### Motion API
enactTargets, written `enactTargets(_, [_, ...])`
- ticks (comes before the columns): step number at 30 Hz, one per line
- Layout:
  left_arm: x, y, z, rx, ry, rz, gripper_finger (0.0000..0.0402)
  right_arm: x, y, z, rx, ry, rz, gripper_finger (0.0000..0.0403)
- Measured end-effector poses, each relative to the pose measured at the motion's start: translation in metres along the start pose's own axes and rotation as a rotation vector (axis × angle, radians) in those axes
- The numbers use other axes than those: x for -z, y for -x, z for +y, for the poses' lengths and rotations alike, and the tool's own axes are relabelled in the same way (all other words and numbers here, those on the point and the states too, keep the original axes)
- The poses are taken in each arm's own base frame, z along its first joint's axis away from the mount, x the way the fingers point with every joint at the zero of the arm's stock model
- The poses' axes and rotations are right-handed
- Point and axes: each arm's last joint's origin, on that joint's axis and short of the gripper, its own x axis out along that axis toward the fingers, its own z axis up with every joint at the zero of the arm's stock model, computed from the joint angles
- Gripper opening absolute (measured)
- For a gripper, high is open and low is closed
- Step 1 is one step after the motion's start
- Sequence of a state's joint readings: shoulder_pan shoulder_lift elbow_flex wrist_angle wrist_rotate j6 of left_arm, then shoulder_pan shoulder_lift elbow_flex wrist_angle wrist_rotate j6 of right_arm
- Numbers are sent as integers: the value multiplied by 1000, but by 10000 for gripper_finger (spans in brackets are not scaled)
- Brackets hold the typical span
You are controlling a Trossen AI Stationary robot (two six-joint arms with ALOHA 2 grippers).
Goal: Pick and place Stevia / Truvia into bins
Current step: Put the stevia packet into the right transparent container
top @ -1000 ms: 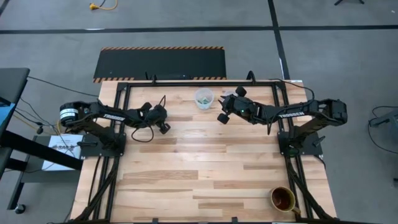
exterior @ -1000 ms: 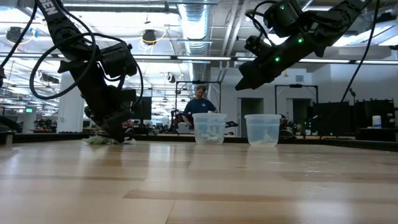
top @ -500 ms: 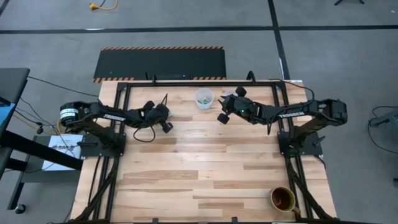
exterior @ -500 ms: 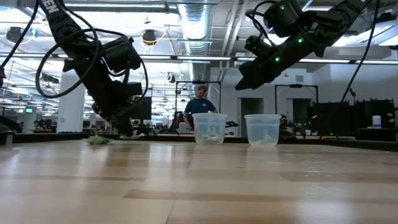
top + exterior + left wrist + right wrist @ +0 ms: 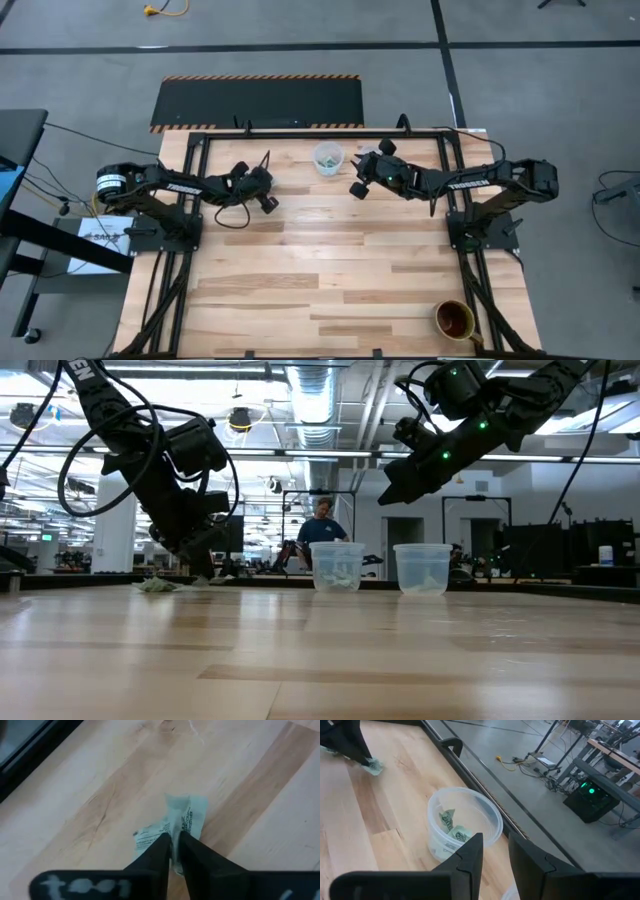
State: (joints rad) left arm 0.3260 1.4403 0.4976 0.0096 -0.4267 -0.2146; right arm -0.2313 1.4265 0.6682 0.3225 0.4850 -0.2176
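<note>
In the left wrist view, the fingers of the left gripper (image 5: 172, 851) are pressed together on a pale green and white packet (image 5: 182, 817), which hangs just above the wood. In the right wrist view, the right gripper (image 5: 495, 852) is seen with its fingers parted and empty, above a clear cup (image 5: 464, 826) at the frame centre; two packets (image 5: 455, 831) are already inside. A loose packet (image 5: 155, 586) is seen at the left of the low view. The task is judged partly done.

A brown cup (image 5: 455, 320) stands at the wooden desk's (image 5: 320, 280) near right corner; a person (image 5: 322, 530) sits beyond it.
</note>
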Motion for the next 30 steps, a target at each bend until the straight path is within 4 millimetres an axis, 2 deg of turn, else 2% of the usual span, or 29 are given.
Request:
enactTargets(5, [0, 0, 0, -2, 1, 3, 75, 0, 0, 0, 0, 0, 0, 87])
enactTargets(9, [0, 0, 0, -2, 4, 5, 82, 0, 0, 0, -2, 0, -1, 87])
enactTargets(12, [2, 0, 1, -7, 1, 20, 65, 0, 0, 0, -13, 0, -3, 87])
enactTargets(18, [4, 0, 1, -10, -5, 39, 6, 0, 0, 1, -15, 0, -3, 87])
enactTargets(30, [1, 0, 0, -8, 6, 15, 4, 0, 0, 0, -15, 0, -3, 87])
